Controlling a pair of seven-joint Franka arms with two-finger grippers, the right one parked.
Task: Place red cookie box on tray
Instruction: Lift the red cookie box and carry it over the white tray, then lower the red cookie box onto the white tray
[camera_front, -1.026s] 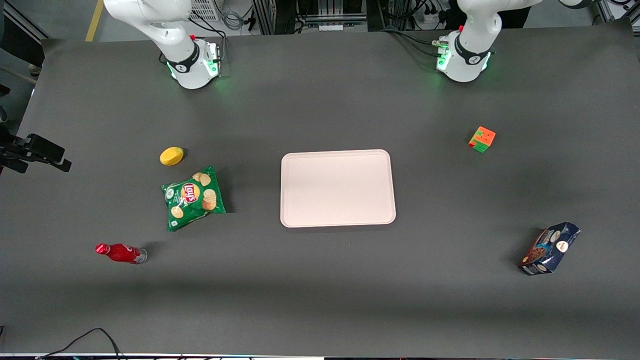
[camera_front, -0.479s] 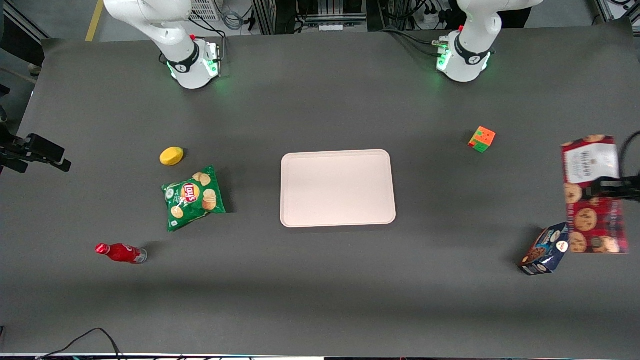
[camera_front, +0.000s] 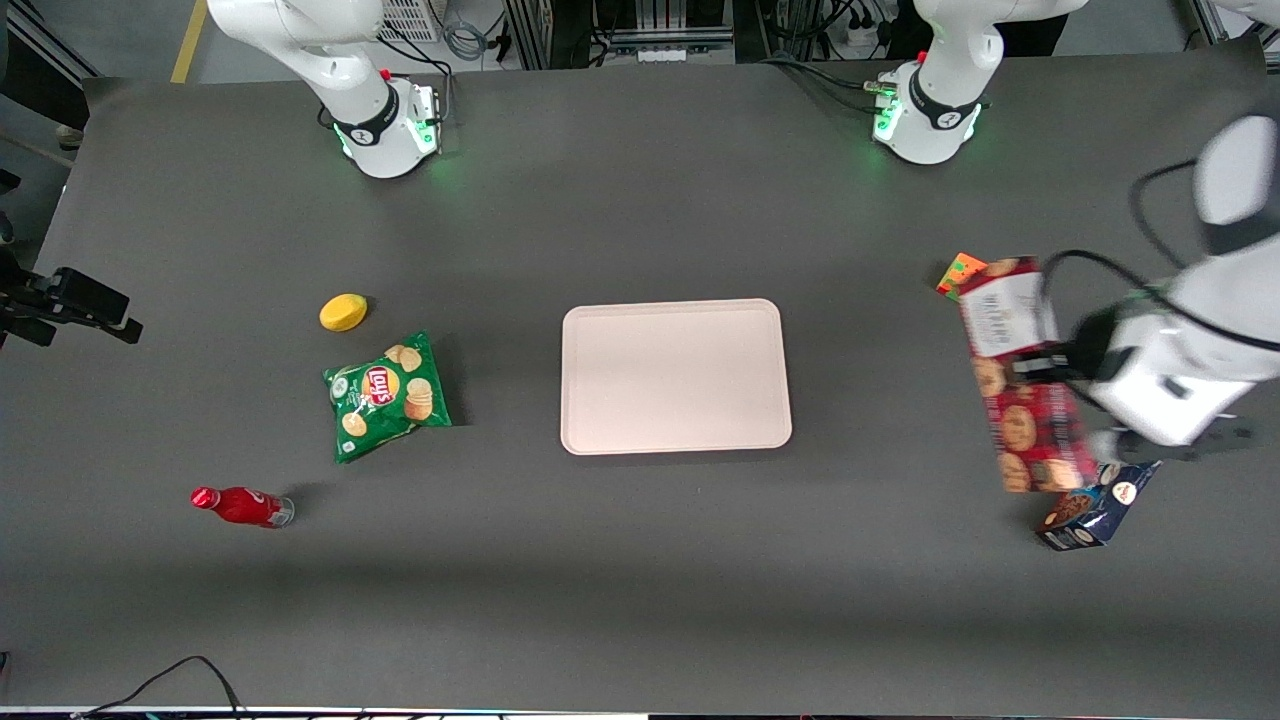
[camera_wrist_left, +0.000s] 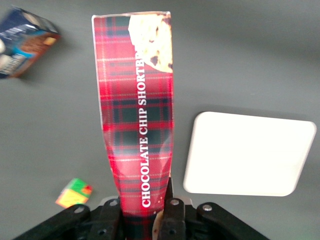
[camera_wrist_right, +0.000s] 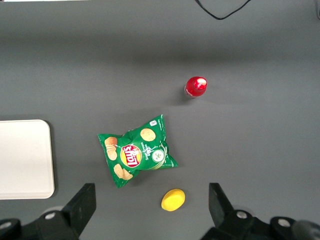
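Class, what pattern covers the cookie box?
Dark-red tartan on the red cookie box, held by the gripper; clearest in the left wrist view.

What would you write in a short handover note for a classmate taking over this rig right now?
Gripper: shut on the red cookie box, held above the table toward the working arm's end.
Red cookie box: in the air near the dark blue cookie package and colour cube, not over the tray.
Tray: mid-table, nothing on it.
Done: box picked up.
Left: carry it over the tray, lower it, release.
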